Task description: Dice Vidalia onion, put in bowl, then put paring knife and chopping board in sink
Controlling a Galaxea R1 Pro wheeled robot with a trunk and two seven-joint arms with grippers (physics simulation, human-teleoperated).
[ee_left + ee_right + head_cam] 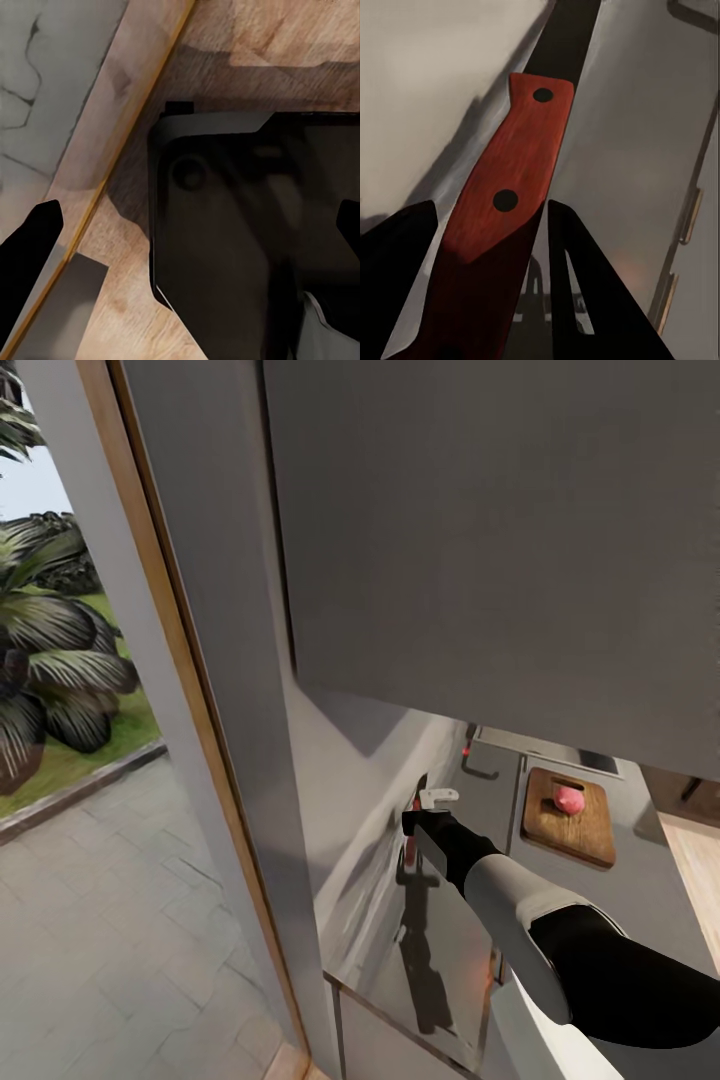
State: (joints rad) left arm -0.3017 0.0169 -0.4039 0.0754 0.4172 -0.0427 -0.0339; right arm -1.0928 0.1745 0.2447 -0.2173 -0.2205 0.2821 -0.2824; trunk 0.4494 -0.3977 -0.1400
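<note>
One arm at work: the right arm reaches forward over the bench (pixel 440 960), a grey reflective steel top whose near edge sits low in the head view, below a large grey wall cabinet (pixel 480 540) that hides much of the far side.
Doorway: a wood-trimmed frame (pixel 170 660) stands beside the bench's left end, with paving and plants outside; it plays no part in the job.
Chopping board (pixel 585 830): lies flat on the bench toward its far right part, well apart from the arm, likely left there as the cutting station.
Vidalia onion (pixel 569 798): sits whole on the board near its far edge, pink and round, apparently waiting to be diced.
Right gripper (pixel 420 822): clenched around the paring knife (pixel 506 172); the wrist view shows the red riveted handle pinned between the dark fingers (pixel 585 300), blade pointing away along them, a hold that should suit slicing.
Left gripper (pixel 187 247): hangs over wooden floor and the robot's dark base; its two fingertips stand wide apart, holding nothing.
Step, as I judge it: knife in hand, cutting not yet begun.
</note>
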